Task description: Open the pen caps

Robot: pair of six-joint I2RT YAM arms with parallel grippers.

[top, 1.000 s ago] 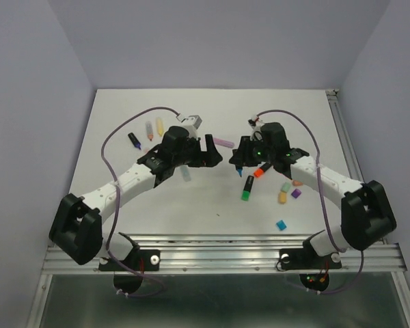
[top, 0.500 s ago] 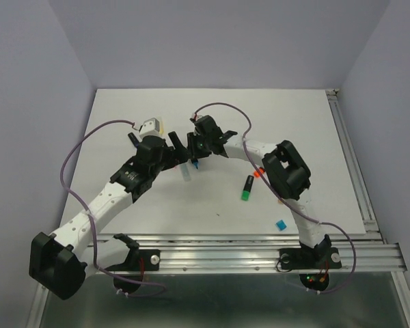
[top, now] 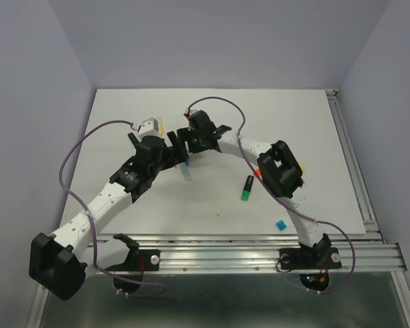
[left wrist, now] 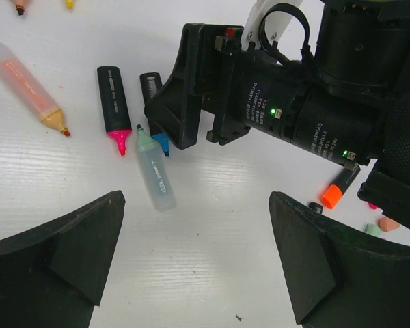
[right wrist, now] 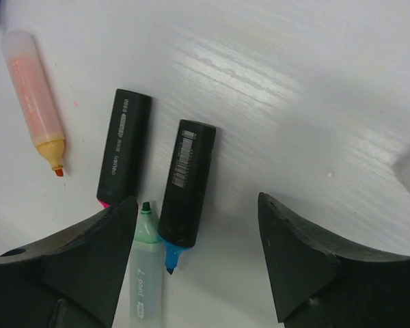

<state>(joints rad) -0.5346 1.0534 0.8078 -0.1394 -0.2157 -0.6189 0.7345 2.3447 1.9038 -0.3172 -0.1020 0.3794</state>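
**At the middle of the worktop, both end effectors spread above bare-tipped pens**

On the white worktop, four pens lie close together with their tips bare. In the right wrist view, the blue-tipped black pen lies between the spread fingers of the right end effector, which grips nothing. Just left of it is the pink-tipped black pen, and the pastel orange pen lies at the far left. The mint pen pokes up at the bottom, its tip near the blue one.

The left end effector is also wide apart and holds nothing. It faces the right one across the mint pen.

Right of centre in the top view, a black pen wears its green cap. A loose teal cap sits lower right. In the left wrist view, another pen shows an orange cap at the right.
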